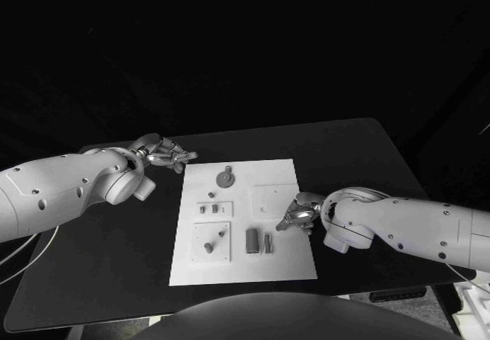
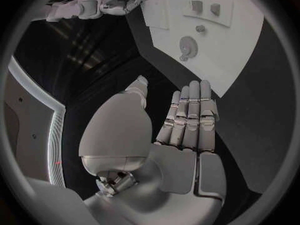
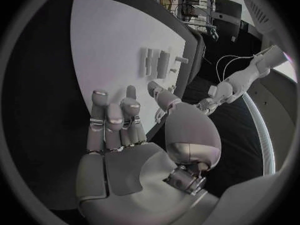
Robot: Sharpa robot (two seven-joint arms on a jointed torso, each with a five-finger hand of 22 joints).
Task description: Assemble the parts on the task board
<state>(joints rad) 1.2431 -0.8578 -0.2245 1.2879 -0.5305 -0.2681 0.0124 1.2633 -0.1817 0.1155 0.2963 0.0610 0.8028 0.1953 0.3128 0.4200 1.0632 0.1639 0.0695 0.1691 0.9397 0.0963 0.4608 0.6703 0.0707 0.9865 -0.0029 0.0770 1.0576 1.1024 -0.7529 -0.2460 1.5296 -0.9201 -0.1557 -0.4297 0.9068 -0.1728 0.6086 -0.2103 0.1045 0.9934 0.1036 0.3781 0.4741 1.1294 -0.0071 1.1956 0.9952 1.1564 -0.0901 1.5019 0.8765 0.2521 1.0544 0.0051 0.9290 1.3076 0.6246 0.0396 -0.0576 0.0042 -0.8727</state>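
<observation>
The white task board (image 1: 290,249) lies in the middle of the black table. Grey parts sit on it: a round disc with a tab (image 1: 226,177), two small pieces on a raised plate (image 1: 209,208), a lever piece (image 1: 212,243) and two dark bars (image 1: 258,241). My left hand (image 1: 168,154) hovers off the board's far left corner, fingers slightly curled and close together, holding nothing (image 2: 187,120). My right hand (image 1: 297,216) is at the board's right edge beside a square plate (image 1: 274,198). Its fingers (image 3: 115,117) reach over the board (image 3: 119,45) and hold nothing.
Bare black table surrounds the board on all sides, with wide room at the left and right. The left wrist view has the board (image 2: 250,60) ahead of the fingers, the disc (image 2: 187,46) on it, and my right hand (image 2: 119,2) beyond.
</observation>
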